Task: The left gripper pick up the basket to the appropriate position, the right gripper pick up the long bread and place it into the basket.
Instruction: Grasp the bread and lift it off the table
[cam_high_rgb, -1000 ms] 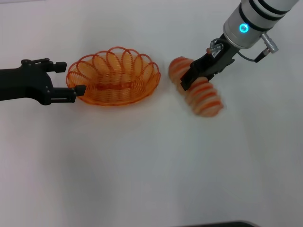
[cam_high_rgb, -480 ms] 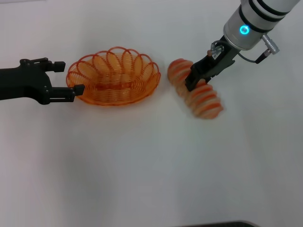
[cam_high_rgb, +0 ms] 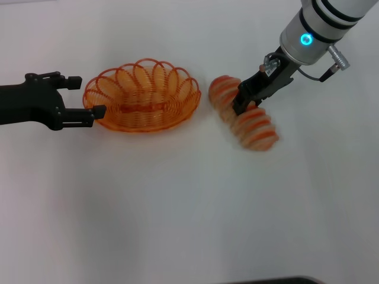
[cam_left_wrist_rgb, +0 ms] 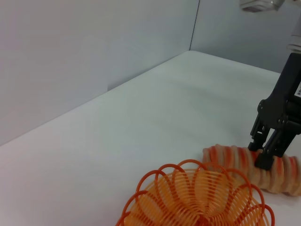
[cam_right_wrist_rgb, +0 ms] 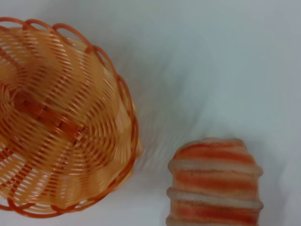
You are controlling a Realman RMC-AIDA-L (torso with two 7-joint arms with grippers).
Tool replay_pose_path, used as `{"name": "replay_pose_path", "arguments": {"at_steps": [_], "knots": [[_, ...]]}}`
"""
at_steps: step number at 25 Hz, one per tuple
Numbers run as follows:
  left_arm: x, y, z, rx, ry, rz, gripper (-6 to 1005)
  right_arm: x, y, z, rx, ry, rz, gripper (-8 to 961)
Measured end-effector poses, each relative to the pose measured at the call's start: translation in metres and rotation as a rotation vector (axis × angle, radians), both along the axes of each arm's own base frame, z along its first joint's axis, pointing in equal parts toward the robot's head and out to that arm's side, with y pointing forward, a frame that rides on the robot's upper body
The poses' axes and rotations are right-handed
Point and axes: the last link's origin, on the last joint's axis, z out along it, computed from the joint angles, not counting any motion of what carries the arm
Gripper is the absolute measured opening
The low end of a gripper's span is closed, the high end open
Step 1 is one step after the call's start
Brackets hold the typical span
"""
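- Your right gripper point(cam_high_rgb: 244, 102) has its fingers point(cam_left_wrist_rgb: 264, 160) pressed onto the long bread point(cam_high_rgb: 246, 120), pinching it across its width near the middle; in the left wrist view the fingertips sit down on the ridged top of the loaf.
- The loaf lies on the white counter point(cam_high_rgb: 189, 207) at a slant, one rounded end pointing toward the basket point(cam_high_rgb: 142, 96) and the other away from it, toward the robot's right.
- It is outside the basket, just beside its right end, with a narrow strip of bare counter between the two, as your right wrist view shows.
- Above the fingers, the white-silver arm with its blue ring light point(cam_high_rgb: 305, 39) comes in from the upper right of the head view.
- Your left gripper point(cam_high_rgb: 89, 97) has its fingers spread apart, one on the far side and one on the near side of the basket's left end.
- The near fingertip point(cam_high_rgb: 99, 110) is right at the scalloped rim; you cannot tell whether it touches the wire.
- The far fingertip stands a little apart from the rim.
- The basket sits upright on the counter with nothing in it, to the left of the loaf.
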Motion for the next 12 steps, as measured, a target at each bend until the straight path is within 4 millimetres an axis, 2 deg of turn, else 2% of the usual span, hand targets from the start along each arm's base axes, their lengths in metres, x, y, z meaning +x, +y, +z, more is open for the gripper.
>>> {"name": "replay_pose_path", "arguments": {"at_steps": [3,12], "knots": [[0.0002,-0.0001,-0.0003,0.0,-0.001,0.0,860,-0.0001,-0.0003,0.0001,-0.002,0.0,-0.001,412],[0.0004,-0.0001,-0.0005,0.0,-0.001,-0.001,860,-0.0004,-0.0009,0.0004,-0.007,0.001,-0.001,338]]}}
